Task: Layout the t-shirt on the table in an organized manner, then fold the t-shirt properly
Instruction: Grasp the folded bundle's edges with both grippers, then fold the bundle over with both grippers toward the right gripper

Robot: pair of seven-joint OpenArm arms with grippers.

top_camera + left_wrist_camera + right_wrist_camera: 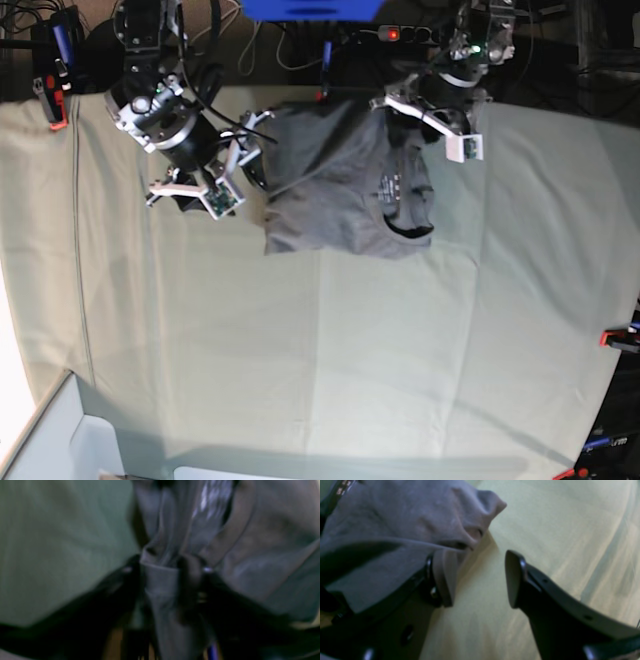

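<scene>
The left end effector point(162, 567) has a bunched fold of the t-shirt point(250, 555) between its two dark fingers point(190, 570); the picture is blurred, so whether the jaws press the cloth or stand loose around it cannot be told. The right end effector point(475, 580) stands open, a wide gap of bare cloth-covered tabletop point(557, 530) between its fingers. The t-shirt point(395, 530) lies behind its left-hand finger point(430, 585), a hem edge showing just inside the gap, but nothing is pinched.

In the base view the t-shirt point(345, 190) lies crumpled at the far middle of the tabletop point(300, 360), its neck opening with the printed label turned toward the right side of the picture. The right end effector point(245, 165) sits at the shirt's left edge, and the left end effector point(420, 110) at its upper right corner, near the tabletop's far edge. The whole near half of the tabletop, and both its sides, lie open.

Counted: one t-shirt, two end effectors, and four red-orange clamps, one at the far left corner point(57, 112), one at the middle of the far edge, one at the right edge point(612, 338) and one at the near right corner point(565, 474).

Only the wrist views show how the cloth meets the fingers; only the base view shows the shirt's full outline and the tabletop's edges.
</scene>
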